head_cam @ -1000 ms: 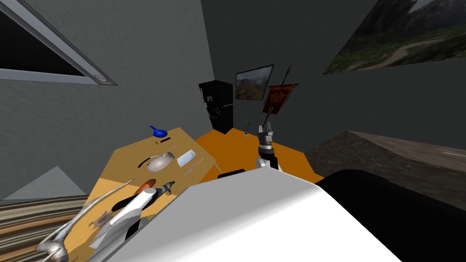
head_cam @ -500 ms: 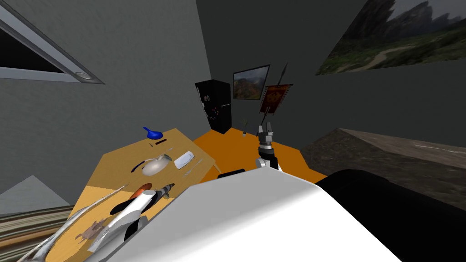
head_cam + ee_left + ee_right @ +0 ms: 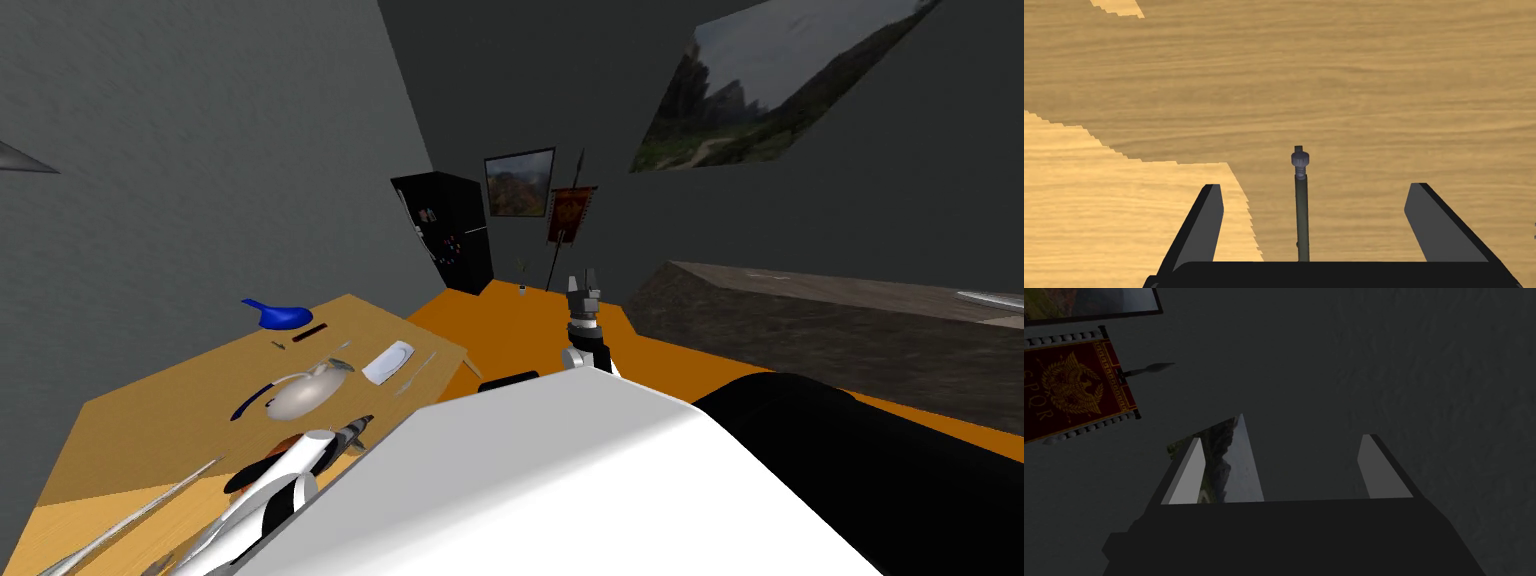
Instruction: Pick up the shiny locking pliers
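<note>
Left end effector (image 3: 1315,185) fingers apart | locking pliers (image 3: 1302,210), seemingly edge-on, between them, ungripped

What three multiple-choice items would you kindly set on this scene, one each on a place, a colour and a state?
1. Where is the screw-tipped rod?
A. Between the left tool's fingers, untouched.
B. On the orange floor.
C. On a white plate.

2. What colour is the spouted object at the wooden table's far edge?
A. Red.
B. Blue.
C. Green.

3. What state is the right tool in?
A. Shut on the rod.
B. Shut on a plate.
C. Open and empty.

Answers:
1 A: the left wrist view shows the rod standing clear between the open fingers, over the table.
2 B: the head view shows it bright blue.
3 C: the right wrist view shows its fingers apart, holding nothing.
</note>
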